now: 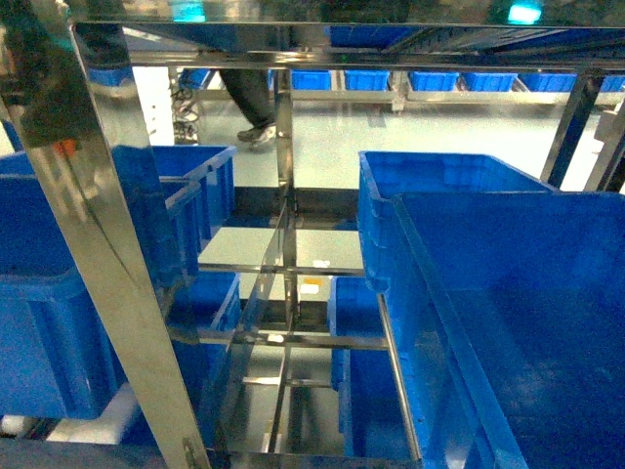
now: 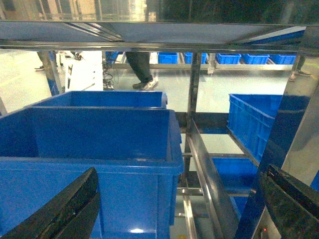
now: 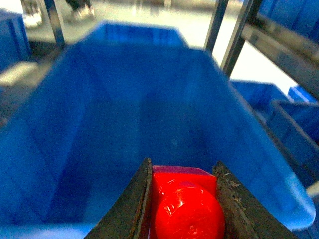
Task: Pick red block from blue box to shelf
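Our right gripper [image 3: 183,209] has its two dark fingers [image 3: 130,209] pressed on either side of the small glossy red plastic block [image 3: 185,206], round stud facing the wrist camera at 6 o'clock, with the open blue plastic crate [image 3: 65,129] below and ahead toward 12. We judge the smooth brick could slip from that narrow pinch and drop into the crate, or clip the shiny stainless-steel shelf [image 1: 107,244] uprights. Our left gripper [image 2: 174,209] stands wide, holding nothing.

Head cam fwd-down thru shelf [image 1: 107,244]; L wrist cam level, same rack; R wrist cam close above crate [image 3: 99,124].
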Tool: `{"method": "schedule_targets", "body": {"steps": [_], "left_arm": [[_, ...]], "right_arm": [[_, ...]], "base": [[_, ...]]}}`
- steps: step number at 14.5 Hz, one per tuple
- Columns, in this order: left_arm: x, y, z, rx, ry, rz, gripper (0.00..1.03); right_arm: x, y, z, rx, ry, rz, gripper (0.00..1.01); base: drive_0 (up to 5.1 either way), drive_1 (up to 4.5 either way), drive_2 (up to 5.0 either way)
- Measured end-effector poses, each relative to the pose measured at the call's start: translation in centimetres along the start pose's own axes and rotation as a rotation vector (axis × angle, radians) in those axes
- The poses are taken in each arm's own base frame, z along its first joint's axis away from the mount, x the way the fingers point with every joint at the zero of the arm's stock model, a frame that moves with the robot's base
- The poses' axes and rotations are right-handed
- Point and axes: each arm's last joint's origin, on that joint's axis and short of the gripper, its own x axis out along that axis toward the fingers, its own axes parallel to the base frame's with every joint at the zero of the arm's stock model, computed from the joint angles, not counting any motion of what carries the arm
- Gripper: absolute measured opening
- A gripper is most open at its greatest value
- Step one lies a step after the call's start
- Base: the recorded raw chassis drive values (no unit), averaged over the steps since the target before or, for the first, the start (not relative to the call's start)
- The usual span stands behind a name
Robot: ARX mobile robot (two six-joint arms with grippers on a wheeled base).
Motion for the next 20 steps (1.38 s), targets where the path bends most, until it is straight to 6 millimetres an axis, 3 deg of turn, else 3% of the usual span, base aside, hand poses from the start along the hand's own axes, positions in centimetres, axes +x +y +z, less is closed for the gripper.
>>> {"method": "schedule_targets", "body": {"steps": [1,3,7,8,9,11,13,15,17,20], "left_arm": [[0.0,0.0,0.0,0.0,0.0,-0.001,0.98],[0.0,0.0,0.0,0.0,0.0,0.0,0.98],[0.0,0.0,0.0,0.0,0.0,0.0,0.98],[0.0,0.0,0.0,0.0,0.0,0.0,0.98],[0.0,0.0,0.0,0.0,0.0,0.0,0.98],[0.0,0.0,0.0,0.0,0.0,0.0,0.98],[0.0,0.0,0.0,0.0,-0.001,0.0,0.98],[0.0,0.0,0.0,0.0,0.0,0.0,0.98],[0.0,0.0,0.0,0.0,-0.001,0.0,0.98],[0.0,0.0,0.0,0.0,0.0,0.0,0.98]], "right_arm": [[0.5,0.3,0.1,-0.047,0.155,-0.053,0.27],[2.3,0.5,0.4,-0.042,0.181,-0.088,0.27],[9.7,1.9,0.5,-0.028,0.209,-0.046,0.27],[11.8,2.7,0.2,-0.042,0.209,-0.042,0.39],[12.7,3.3,-0.5,-0.061,0.251,-0.041,0.5],[11.0,3.8,-0.7,-0.093,0.245,-0.057,0.72],[6.9,3.9,1.2,-0.074,0.068,-0.08,0.92],[3.6,3.2,1.0,0.002,-0.083,0.082,0.68],[2.6,1.9,1.8,0.045,-0.166,0.062,0.41],[2.2,1.1,0.9,0.048,-0.169,0.069,0.02]], "base": [[0.0,0.0,0.0],[0.0,0.0,0.0],[0.0,0.0,0.0],[0.0,0.0,0.0],[0.0,0.0,0.0],[0.0,0.0,0.0],[0.0,0.0,0.0],[0.0,0.0,0.0],[0.0,0.0,0.0],[0.0,0.0,0.0]]}}
